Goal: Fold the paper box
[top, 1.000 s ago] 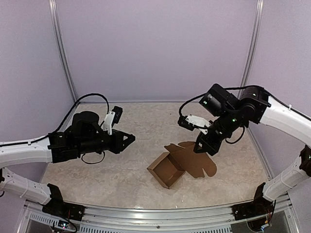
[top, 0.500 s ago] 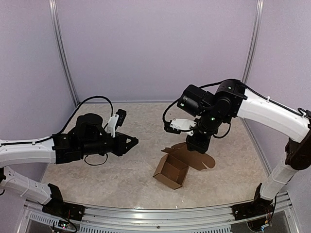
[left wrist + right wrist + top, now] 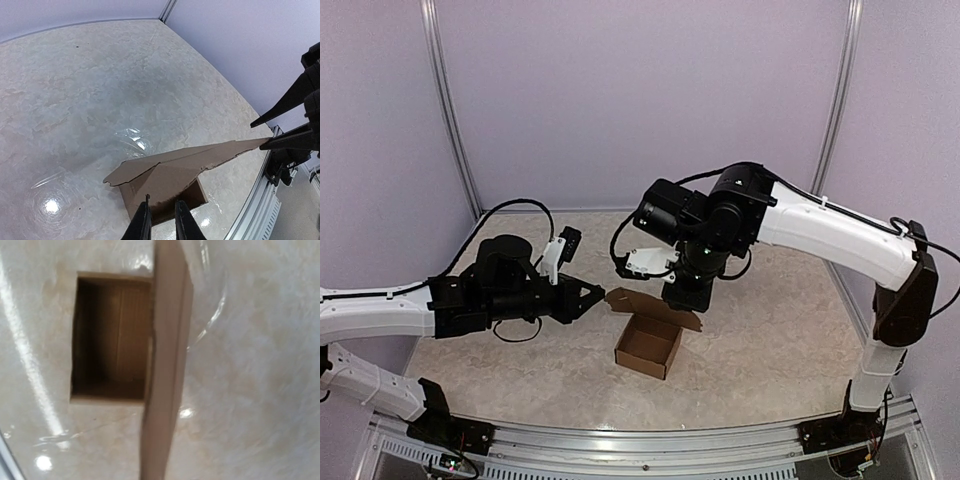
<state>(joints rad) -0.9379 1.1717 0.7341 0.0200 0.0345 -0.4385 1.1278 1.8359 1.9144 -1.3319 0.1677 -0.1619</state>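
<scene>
Right jaws parted at paper box (image 3: 648, 347) flap, left jaws near

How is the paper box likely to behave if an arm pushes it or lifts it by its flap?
The paper box probably slides easily: small, empty and on a glossy table. Its thin raised flap would likely bend at the crease rather than lift it stiffly.
</scene>
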